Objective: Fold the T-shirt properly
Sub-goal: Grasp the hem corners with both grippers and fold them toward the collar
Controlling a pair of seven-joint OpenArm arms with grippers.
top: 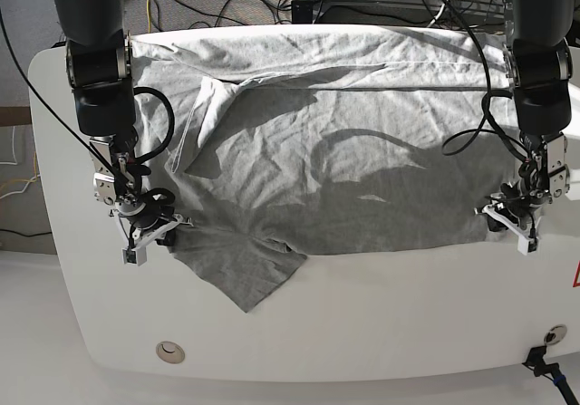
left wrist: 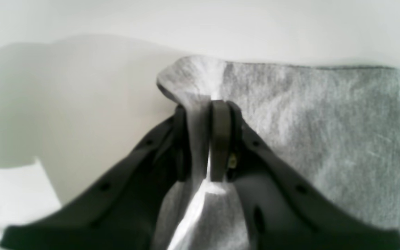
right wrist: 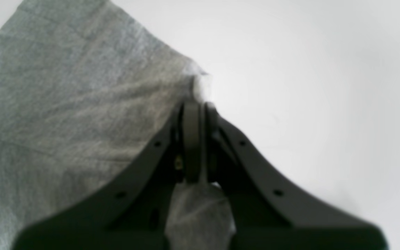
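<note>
The heather-grey T-shirt [top: 335, 160] lies spread and wrinkled over the white table [top: 362, 323], plain side up, no print showing. One sleeve [top: 254, 278] points toward the table's front. My left gripper [top: 509, 221], on the right of the base view, is shut on the shirt's edge. In the left wrist view the left gripper [left wrist: 208, 104] pinches a fold of the grey cloth [left wrist: 325, 132]. My right gripper [top: 152, 230], on the left of the base view, is shut on the opposite edge. In the right wrist view the right gripper [right wrist: 196, 104] pinches a corner of the cloth [right wrist: 64, 104].
The shirt's far edge hangs near the table's back edge [top: 299, 32]. Cables [top: 227, 6] lie on the floor behind. A round fitting [top: 168, 351] sits in the table's front left. A black connector [top: 544, 364] is at the front right corner.
</note>
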